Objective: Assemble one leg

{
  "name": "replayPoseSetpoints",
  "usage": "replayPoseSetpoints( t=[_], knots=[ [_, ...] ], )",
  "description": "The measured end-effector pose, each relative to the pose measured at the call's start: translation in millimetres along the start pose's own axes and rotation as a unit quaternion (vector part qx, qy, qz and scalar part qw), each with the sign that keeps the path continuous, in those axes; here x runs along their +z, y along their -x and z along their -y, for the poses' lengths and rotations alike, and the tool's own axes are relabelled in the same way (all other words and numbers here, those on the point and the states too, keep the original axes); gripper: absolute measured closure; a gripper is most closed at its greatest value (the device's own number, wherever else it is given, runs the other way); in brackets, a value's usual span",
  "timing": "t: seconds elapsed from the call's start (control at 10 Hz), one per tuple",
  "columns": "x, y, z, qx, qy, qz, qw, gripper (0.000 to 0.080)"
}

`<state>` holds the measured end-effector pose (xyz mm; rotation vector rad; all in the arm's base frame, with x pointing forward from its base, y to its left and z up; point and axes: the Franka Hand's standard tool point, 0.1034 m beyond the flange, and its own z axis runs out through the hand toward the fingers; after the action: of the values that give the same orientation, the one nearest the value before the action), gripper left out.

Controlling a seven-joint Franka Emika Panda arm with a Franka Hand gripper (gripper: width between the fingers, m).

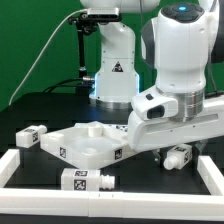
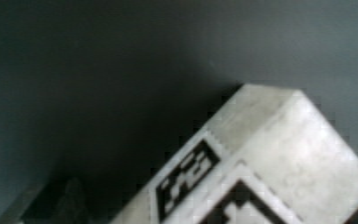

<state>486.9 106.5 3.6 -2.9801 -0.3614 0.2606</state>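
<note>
Black table (image 1: 25,158) with a white rim is filling the exterior view, green wall behind. Panel (image 1: 85,145) is lying flat at frame centre. Arm is reaching in from the upper right, bulky wrist hanging low over the lower right of the frame.

Leg (image 1: 178,155) is lying on its side on the table at lower right, just right of the panel and apart from it. Its long axis is running diagonally in the frame, from back right to front left, stub end looking toward the left, though it is small and hard to read.

Gripper (image 1: 168,148) is sitting directly above this leg, very near. Fingers are open on either side of the leg, not gripping it.

Wrist view is showing only a blurry tagged corner (image 2: 265,150) close up at lower right against dark table. It is probably this leg, not certain.

Two more legs are lying well apart: left leg (image 1: 30,137) at mid left, bottom leg (image 1: 85,181) at bottom centre.

Judgement: the near leg is the target. The coming move is turning on fingers straddling its short sides, across the long axis.
</note>
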Motion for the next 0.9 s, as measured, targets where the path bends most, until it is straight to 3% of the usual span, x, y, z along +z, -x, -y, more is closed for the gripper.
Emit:
replayPoseSetpoints(
  t=[0.2, 0.4, 0.6, 0.7, 0.8, 0.9],
  knots=[
    [2.2, 9.4, 7.7, -0.024, 0.009, 0.007, 1.0, 0.015],
    [1.4, 11.7, 6.9, -0.027, 0.009, 0.008, 1.0, 0.015],
    [1.9, 11.9, 7.1, -0.027, 0.008, 0.008, 1.0, 0.041],
    [1.9, 11.9, 7.1, -0.027, 0.008, 0.008, 1.0, 0.041],
    [1.9, 11.9, 7.1, -0.027, 0.008, 0.008, 1.0, 0.0485],
    [1.9, 11.9, 7.1, -0.027, 0.008, 0.008, 1.0, 0.0485]
  ],
)
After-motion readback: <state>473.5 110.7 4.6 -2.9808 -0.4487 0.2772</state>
